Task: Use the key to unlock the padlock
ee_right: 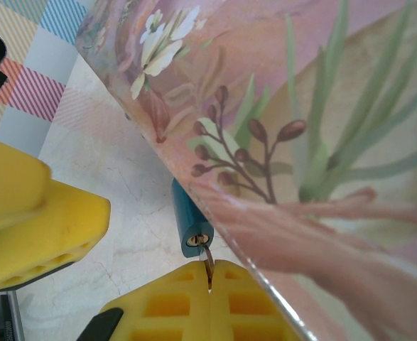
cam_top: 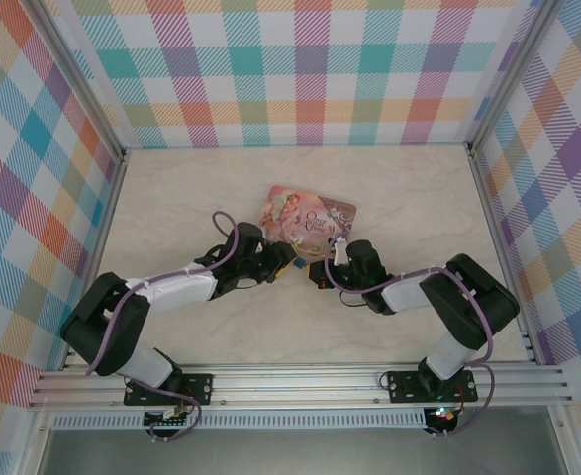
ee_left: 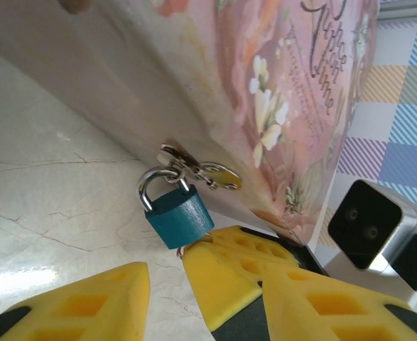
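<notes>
The small teal padlock (ee_left: 178, 213) hangs by its silvery shackle from the metal clasp (ee_left: 201, 172) on the pink tin's (ee_left: 279, 106) side. My right gripper (ee_right: 209, 284) is shut on the thin dark key (ee_right: 208, 261). The key's tip is in the keyhole on the padlock's (ee_right: 190, 217) underside. In the left wrist view the right gripper's yellow fingers (ee_left: 222, 273) touch the padlock's bottom. My left gripper (ee_left: 202, 284) is open just below the padlock, one finger on each side of the right gripper's fingers, gripping nothing. From above, both grippers (cam_top: 288, 259) (cam_top: 320, 269) meet at the tin's near edge.
The pink illustrated tin (cam_top: 305, 218) lies mid-table, with checked walls on three sides. The marble tabletop (cam_top: 191, 198) is bare to the left and right of the tin. The left gripper's yellow fingers (ee_right: 38, 227) show to the left in the right wrist view.
</notes>
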Controlling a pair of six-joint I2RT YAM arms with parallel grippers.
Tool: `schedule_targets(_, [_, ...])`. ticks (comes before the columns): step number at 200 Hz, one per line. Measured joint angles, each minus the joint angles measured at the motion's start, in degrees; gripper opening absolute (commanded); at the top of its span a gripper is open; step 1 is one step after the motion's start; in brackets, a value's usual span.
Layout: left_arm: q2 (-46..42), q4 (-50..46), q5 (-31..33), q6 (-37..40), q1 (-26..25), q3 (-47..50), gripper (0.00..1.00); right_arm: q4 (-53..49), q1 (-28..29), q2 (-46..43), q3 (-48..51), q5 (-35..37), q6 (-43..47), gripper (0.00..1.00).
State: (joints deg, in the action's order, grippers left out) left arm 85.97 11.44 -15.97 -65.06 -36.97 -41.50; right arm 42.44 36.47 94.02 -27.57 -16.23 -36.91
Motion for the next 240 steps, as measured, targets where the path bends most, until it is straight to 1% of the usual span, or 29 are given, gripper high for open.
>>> schedule_targets(15, [1.0,0.6,0.0,-0.1,0.0,0.0,0.36,-0.1,0.0,0.0,0.0,0.2,0.0,0.01])
schedule_targets(35, [1.7,0.8,0.0,-0.1,0.0,0.0,0.35,-0.2,0.0,0.0,0.0,0.4,0.0,0.01])
schedule_targets(52, [2.5,1.0,-0.1,-0.1,0.0,0.0,0.36,-0.4,0.0,0.0,-0.1,0.4,-0.4,0.01])
schedule_targets(79, [4.1,2.5,-0.1,-0.6,0.0,0.0,0.41,-1.5,0.4,-0.2,-0.4,0.4,-1.4,0.01])
schedule_targets(116, [5.9,5.0,0.0,-2.8,-0.4,0.0,0.41,-3.7,0.9,-1.3,-1.1,0.6,-3.0,0.01])
schedule_targets(177, [9.1,10.0,0.1,-6.2,-2.1,0.0,0.33,-5.1,1.1,-1.3,-1.9,0.6,-5.9,0.01])
schedule_targets(203, [9.2,10.1,0.6,-7.0,-2.4,0.0,0.3,-5.3,1.0,-1.3,-1.9,0.6,-6.7,0.01])
schedule_targets(240, [9.2,10.1,0.7,-7.7,-2.4,0.0,0.28,-5.9,1.0,-1.3,-2.1,0.6,-7.7,0.01])
